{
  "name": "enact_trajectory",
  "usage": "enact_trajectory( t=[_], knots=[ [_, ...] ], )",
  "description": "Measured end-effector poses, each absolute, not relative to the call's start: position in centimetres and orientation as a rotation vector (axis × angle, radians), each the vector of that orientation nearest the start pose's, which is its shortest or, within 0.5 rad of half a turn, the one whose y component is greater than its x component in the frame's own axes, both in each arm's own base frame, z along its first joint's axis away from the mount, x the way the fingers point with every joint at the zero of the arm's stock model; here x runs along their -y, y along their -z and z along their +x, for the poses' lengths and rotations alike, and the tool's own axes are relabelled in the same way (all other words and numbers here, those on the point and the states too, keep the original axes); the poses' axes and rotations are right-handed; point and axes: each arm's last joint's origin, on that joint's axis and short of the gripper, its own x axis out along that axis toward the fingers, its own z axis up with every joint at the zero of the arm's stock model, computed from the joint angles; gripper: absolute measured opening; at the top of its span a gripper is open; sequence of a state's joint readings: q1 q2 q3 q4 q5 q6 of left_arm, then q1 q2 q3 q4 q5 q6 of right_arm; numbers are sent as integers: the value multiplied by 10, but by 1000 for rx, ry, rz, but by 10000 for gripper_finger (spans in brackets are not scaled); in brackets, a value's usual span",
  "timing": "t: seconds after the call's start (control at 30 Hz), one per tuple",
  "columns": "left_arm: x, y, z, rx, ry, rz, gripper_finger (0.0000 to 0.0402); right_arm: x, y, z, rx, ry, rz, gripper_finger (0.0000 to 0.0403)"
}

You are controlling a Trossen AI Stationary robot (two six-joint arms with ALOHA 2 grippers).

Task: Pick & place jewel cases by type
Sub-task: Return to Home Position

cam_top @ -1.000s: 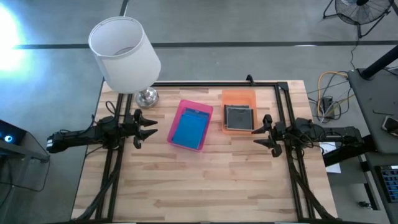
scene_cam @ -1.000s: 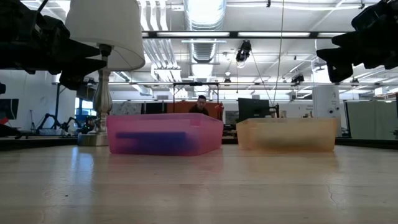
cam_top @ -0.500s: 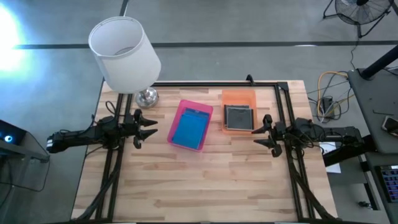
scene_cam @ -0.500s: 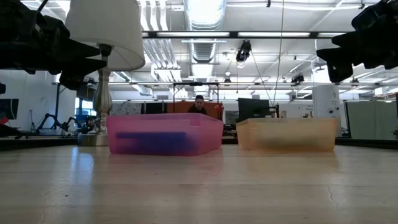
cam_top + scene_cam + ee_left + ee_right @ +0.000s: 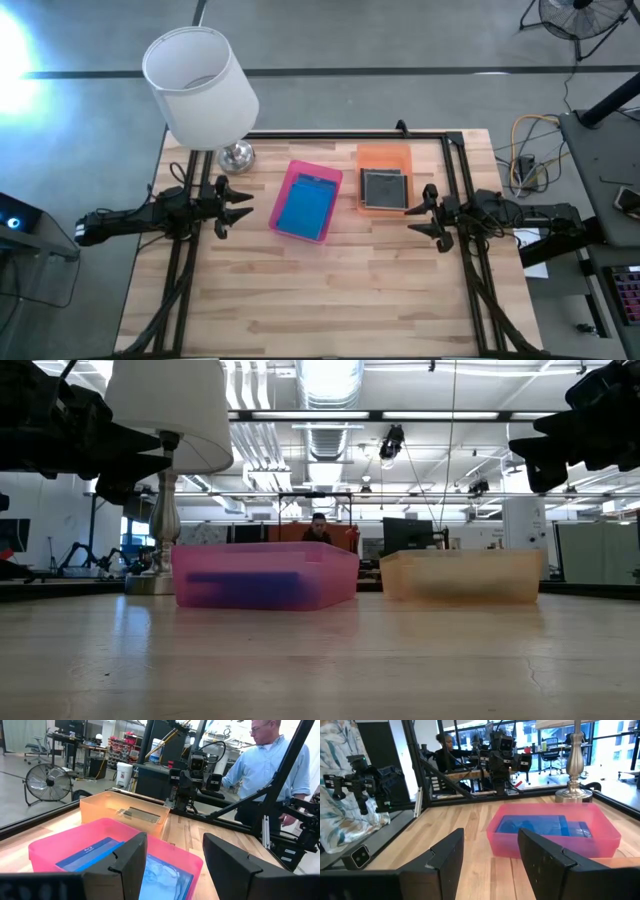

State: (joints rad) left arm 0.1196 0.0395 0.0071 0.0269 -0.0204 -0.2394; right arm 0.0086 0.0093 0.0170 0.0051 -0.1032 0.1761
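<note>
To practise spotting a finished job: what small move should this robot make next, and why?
Probably just rest: translucent blue square plastic cases lie in the pink tray, grey cases in the orange tray; left arm and right arm sit apart, jaws open.

The bench (image 5: 330,290) is pale wood in glued strips, smooth with a soft sheen. The pink tray (image 5: 265,575) and orange tray (image 5: 462,576) are cloudy translucent plastic. The blue jewel cases (image 5: 306,208) look glossy, the grey jewel cases (image 5: 383,188) duller. The lamp shade (image 5: 200,88) is matt white, the lamp base (image 5: 237,155) polished metal. The black frame (image 5: 340,133) looks like matt metal.
</note>
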Motion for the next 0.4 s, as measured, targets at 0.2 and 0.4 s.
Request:
enact_trajectory(
  t=[0.2, 0.4],
  knots=[
    [-12, -165, 99, 11, -140, -239, 179, -4, -169, 97, 3, -113, 175, 185],
    [-12, -165, 99, 11, -140, -239, 179, -4, -169, 97, 3, -113, 175, 182]
  ],
)
